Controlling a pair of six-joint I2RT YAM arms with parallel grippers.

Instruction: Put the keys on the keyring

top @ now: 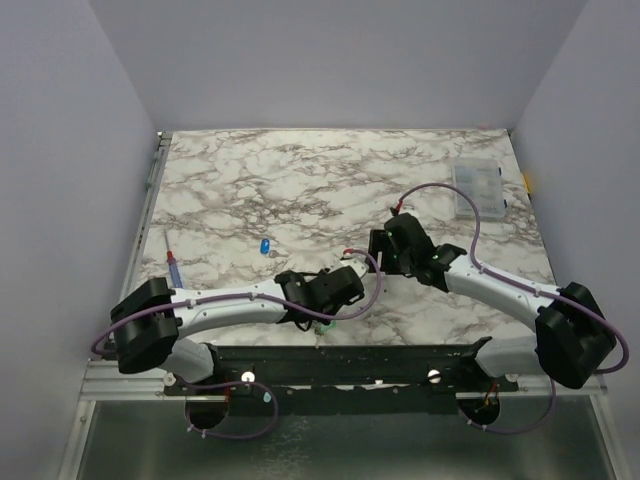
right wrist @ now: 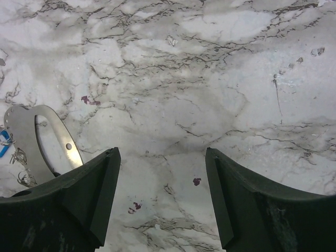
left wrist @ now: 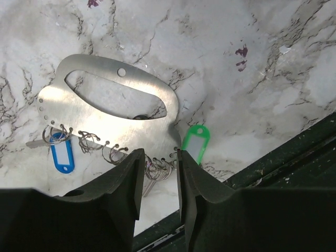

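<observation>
Left claw (left wrist: 159,159) over the keyring (left wrist: 105,113) at the table's (left wrist: 226,63) near edge.
Its jaws narrowly straddle small rings (left wrist: 157,169); whether they grip, I cannot tell. A blue key (left wrist: 62,155) and a green key (left wrist: 196,142) lie at the keyring's rim. Right claw (right wrist: 161,153) gapes wide, empty.

Keyring (left wrist: 84,113) brushed metal, keys (left wrist: 196,143) w/ glossy plastic heads, table (left wrist: 236,94) marbled.

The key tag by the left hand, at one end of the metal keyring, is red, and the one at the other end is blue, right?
Only the colour is wrong: the left wrist view shows the key tag by the left hand is green, not red. The other tag is blue.
</observation>
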